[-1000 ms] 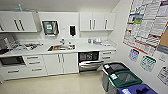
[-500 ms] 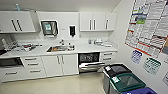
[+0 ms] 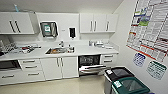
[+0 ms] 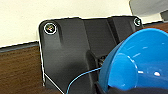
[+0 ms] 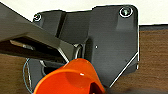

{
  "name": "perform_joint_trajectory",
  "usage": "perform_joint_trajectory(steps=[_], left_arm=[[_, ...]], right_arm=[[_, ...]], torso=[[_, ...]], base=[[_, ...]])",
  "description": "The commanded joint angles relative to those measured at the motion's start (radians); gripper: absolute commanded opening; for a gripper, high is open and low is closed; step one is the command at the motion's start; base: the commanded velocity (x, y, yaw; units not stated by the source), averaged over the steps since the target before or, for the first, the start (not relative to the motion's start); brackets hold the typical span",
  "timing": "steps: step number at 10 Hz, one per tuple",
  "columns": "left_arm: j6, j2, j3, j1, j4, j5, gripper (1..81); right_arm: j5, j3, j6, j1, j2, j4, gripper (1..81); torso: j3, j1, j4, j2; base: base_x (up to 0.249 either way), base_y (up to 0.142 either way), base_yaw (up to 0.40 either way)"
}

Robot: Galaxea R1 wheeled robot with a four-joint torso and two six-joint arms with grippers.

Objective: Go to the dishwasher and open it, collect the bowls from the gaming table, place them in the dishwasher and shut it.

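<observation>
In the head view, the stainless-steel under-counter dishwasher (image 3: 91,65) stands open below the white table (image 3: 75,52), right of the sink (image 3: 59,50). The left hand (image 4: 107,87) pinches a bright blue plastic bowl (image 4: 140,62); the right hand (image 5: 97,90) pinches an orange plastic bowl (image 5: 70,80).

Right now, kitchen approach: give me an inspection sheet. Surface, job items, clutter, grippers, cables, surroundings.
Surface: white kitchen countertop with a steel sink set in it.
Job's things: stainless-steel under-counter dishwasher, door hanging open, dark inside. Bright blue plastic bowl close at the left wrist; orange plastic bowl close at the right wrist.
Clutter: small items on the counter's left end and right end, too blurred to name.
Grippers: fingers cannot be made out.
Cables: thin blue wire looping by the blue bowl.
Surroundings: white wall cabinets, posters on the right wall, two lidded bins on the floor.
</observation>
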Motion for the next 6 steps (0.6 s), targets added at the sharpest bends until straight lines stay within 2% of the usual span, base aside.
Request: perform_joint_trajectory(steps=[1, 6], left_arm=[[0.001, -0.019, -0.01, -0.043, -0.007, 0.041, 1.0], [0.001, -0.019, -0.01, -0.042, -0.008, 0.039, 1.0]], right_arm=[[-0.046, 0.005, -0.004, 0.032, 0.007, -0.015, 1.0], [-0.046, 0.005, -0.004, 0.029, 0.007, -0.015, 1.0]], torso=[[0.0, 0.0, 0.0, 0.0], [0.0, 0.001, 0.0, 0.001]], base=[[0.168, 0.0, 0.0], [0.169, 0.0, 0.0]])
